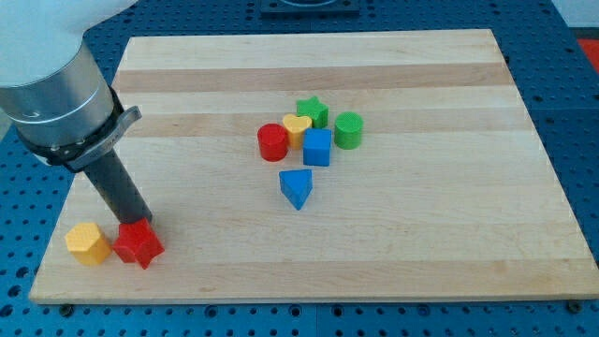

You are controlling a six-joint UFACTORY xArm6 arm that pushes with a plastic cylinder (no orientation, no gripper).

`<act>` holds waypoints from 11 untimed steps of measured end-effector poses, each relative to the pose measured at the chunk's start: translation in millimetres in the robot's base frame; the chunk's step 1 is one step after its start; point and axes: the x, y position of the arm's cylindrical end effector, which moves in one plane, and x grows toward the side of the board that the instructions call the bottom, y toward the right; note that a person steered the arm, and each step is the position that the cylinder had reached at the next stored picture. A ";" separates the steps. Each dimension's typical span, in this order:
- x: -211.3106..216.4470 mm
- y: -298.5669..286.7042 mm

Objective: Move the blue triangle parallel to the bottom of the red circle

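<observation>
The blue triangle lies near the board's middle, below and a little to the right of the red circle. The red circle stands at the left end of a cluster with a yellow heart, a blue cube, a green star and a green circle. My rod comes down from the view's upper left. My tip is at the lower left of the board, right behind a red star and touching or nearly touching it, far left of the blue triangle.
A yellow hexagon lies just left of the red star near the board's lower left corner. The wooden board rests on a blue perforated table. The arm's grey body fills the view's upper left corner.
</observation>
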 end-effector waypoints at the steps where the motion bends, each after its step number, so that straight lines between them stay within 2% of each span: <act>1: 0.0 3.9; 2: -2.2 40.5; 5: 13.0 227.5; 6: 3.3 282.9; 7: -24.4 289.7; 11: -44.4 213.7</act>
